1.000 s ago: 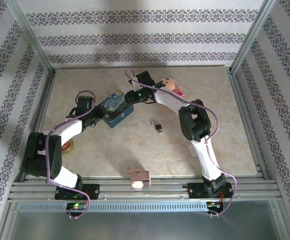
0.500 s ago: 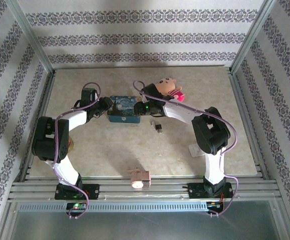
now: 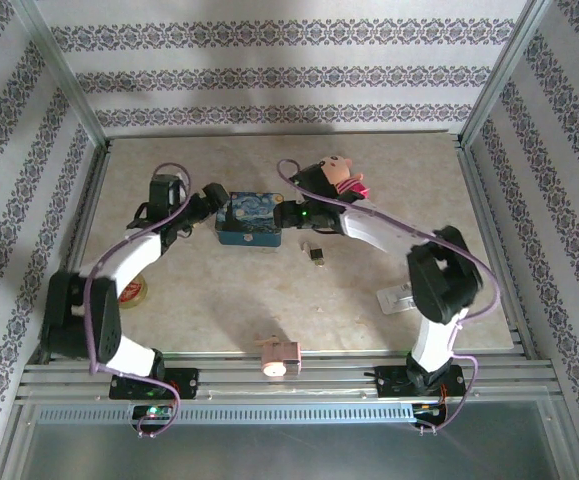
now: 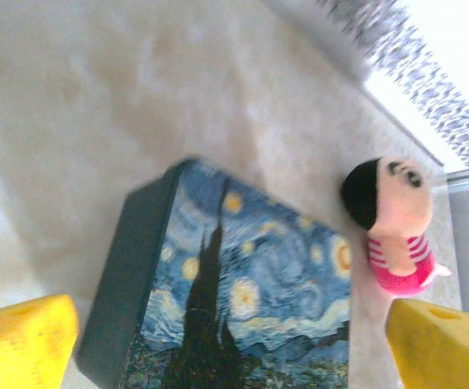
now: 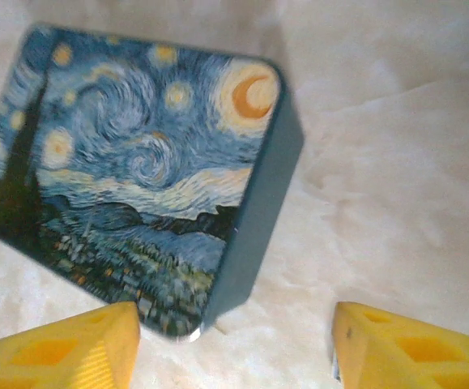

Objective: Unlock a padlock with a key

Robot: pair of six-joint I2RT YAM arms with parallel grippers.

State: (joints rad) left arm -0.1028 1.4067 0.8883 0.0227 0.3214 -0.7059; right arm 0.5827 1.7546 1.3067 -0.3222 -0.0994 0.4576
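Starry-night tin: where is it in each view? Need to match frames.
Top external: blue tin left of table centre.
Left wrist: blue tin lower centre.
Right wrist: blue tin upper left.
Shared landmark: plush doll up-right of the tin, top external and left wrist.

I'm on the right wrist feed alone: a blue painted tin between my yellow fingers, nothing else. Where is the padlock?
Observer: The padlock lies on the table, to the right of the tin and a bit nearer the front edge, not touching it.
Operator: Is the left arm anywhere near it?
Observer: No. The left gripper is at the tin's opposite, left side, with its jaws wide open.
Operator: Anything beyond the tin I should watch?
Observer: A plush doll with black hair and a pink striped outfit lies just past your right arm, toward the far side.
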